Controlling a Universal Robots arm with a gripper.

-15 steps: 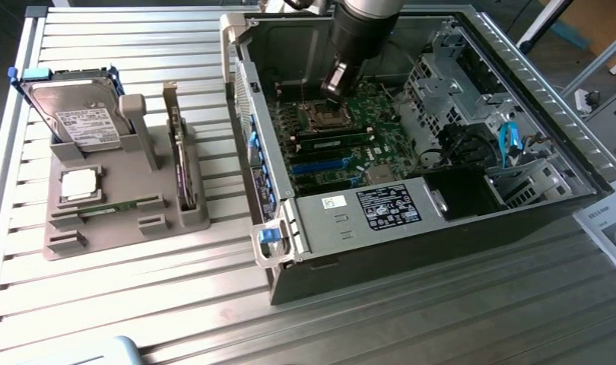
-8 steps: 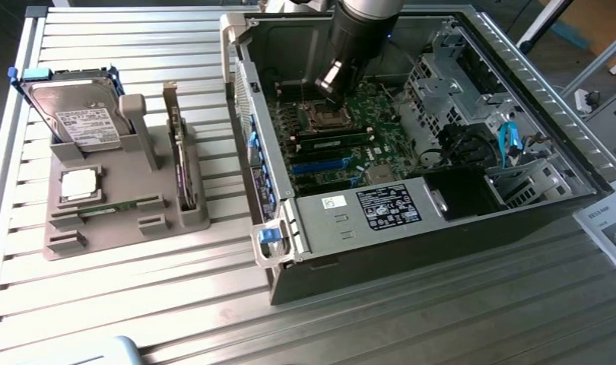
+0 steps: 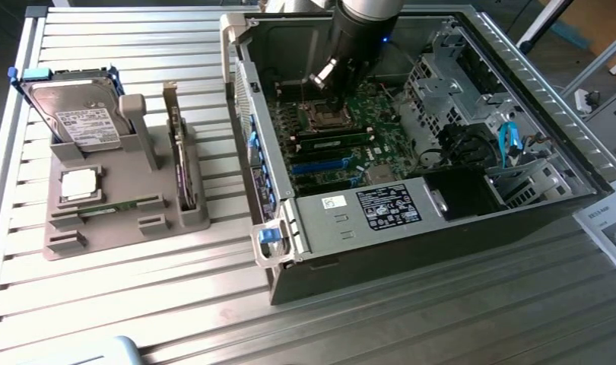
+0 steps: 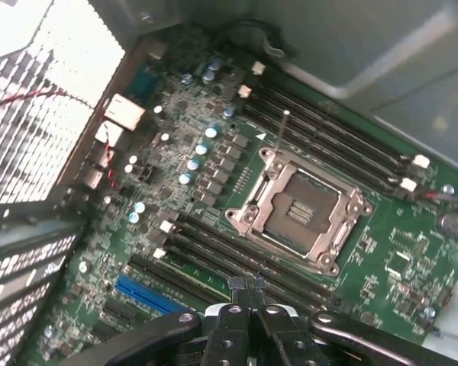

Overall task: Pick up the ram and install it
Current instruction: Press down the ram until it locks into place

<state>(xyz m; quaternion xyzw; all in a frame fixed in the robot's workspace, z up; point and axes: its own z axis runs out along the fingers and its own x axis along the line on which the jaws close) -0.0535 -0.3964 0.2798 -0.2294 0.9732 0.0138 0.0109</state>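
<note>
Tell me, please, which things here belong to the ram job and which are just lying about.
Job: ram in a motherboard slot; gripper close by; empty memory slots.
Lying about: hard drive, silver processor chip, upright card, all in the grey holder.
</note>
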